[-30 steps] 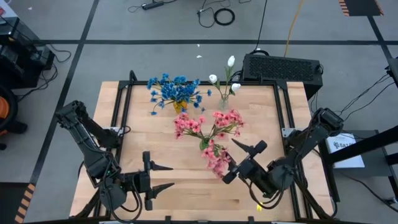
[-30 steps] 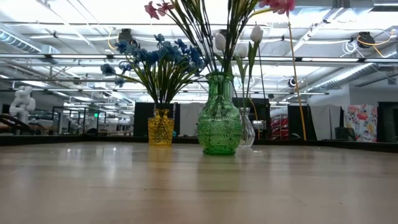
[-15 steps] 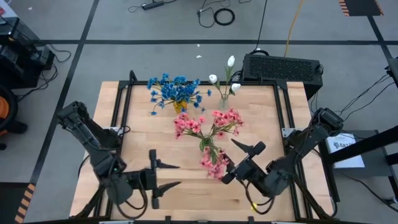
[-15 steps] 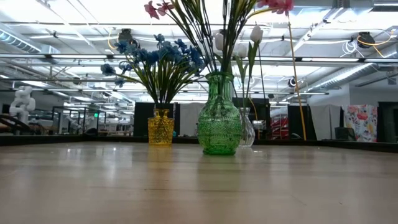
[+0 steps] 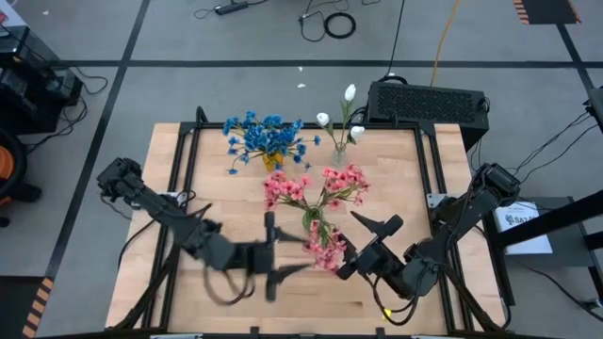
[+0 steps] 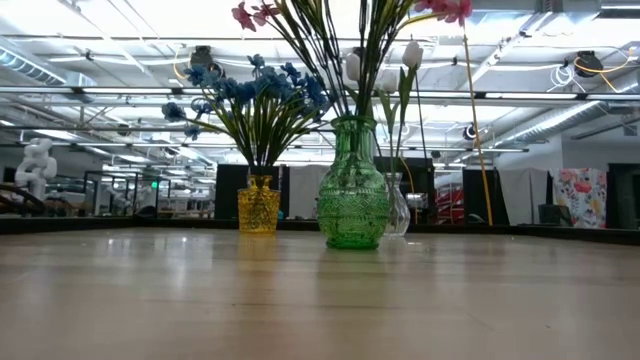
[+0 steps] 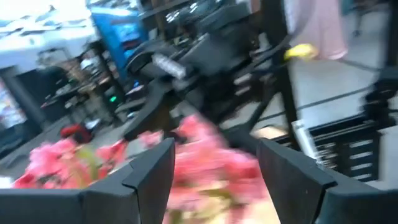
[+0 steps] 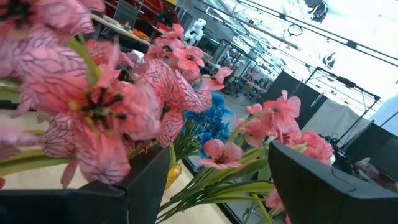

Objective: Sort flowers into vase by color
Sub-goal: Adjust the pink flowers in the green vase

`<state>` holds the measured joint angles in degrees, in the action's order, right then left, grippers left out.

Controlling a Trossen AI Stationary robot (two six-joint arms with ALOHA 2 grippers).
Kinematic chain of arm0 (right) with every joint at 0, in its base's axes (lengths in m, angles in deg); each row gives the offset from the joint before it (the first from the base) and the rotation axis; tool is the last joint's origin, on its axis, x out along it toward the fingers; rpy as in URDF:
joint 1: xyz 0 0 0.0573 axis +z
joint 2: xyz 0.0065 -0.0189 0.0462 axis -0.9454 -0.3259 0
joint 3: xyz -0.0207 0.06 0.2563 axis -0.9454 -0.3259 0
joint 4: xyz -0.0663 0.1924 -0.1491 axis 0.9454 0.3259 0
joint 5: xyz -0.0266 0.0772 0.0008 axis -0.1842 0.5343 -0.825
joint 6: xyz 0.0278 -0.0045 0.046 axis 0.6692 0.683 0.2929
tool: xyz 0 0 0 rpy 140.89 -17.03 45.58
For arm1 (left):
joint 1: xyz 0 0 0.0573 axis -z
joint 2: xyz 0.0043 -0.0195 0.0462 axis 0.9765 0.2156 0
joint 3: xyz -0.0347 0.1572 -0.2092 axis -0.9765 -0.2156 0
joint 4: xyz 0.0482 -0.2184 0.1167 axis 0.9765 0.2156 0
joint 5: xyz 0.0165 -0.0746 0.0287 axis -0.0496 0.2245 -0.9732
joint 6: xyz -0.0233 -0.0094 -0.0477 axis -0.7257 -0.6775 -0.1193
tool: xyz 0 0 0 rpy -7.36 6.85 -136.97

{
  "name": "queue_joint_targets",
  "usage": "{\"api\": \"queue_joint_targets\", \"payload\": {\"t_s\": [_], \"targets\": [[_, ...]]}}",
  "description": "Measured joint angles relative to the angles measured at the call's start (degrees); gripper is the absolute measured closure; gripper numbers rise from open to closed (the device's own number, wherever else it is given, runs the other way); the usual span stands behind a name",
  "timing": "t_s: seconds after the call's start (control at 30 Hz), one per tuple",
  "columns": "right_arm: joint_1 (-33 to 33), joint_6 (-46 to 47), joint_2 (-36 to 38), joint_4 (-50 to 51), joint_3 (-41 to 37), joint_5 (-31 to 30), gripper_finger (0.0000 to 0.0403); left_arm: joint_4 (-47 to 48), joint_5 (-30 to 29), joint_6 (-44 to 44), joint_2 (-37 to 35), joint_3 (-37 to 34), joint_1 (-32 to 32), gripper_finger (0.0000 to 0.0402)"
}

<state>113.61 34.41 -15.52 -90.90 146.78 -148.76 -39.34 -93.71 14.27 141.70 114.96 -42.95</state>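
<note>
Three vases stand on the worktop (image 5: 236, 207): blue flowers (image 5: 267, 137) in the yellow vase (image 6: 259, 205), white buds (image 5: 339, 121) in the clear one, pink flowers (image 5: 320, 193) in the green vase (image 6: 352, 200). One pink sprig (image 5: 329, 247) leans low from the green vase toward my right end effector (image 5: 369, 240), whose fingers stand wide with nothing between them. My left end effector (image 5: 273, 254) is also wide and empty, just beside that sprig. Both arms crowd the same stem; I judge a careless sweep could knock the sprig out or tip the green vase.
</note>
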Motion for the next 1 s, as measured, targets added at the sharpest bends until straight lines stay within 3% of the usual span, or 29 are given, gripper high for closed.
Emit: {"api": "queue_joint_targets", "payload": {"t_s": [0.23,0.4,0.57,1.0], "targets": [[0.3,-1.5,0.0,0.0,0.0,0.0,0.0138,5.9,0.4,-2.8,0.2,0.0,-5.4,0.0167],[0.6,-2.1,0.0,-0.3,0.0,0.0,0.0138,6.6,-4.5,-1.1,0.2,0.0,-7.1,0.0167],[1.7,-2.3,0.0,-0.4,0.0,0.0,0.0138,6.7,-10.0,1.2,0.2,0.0,-7.8,0.0167],[9.2,-3.4,0.0,-0.5,0.0,0.0,0.0138,6.8,-13.3,3.6,0.1,0.0,-7.5,0.0167]]}}
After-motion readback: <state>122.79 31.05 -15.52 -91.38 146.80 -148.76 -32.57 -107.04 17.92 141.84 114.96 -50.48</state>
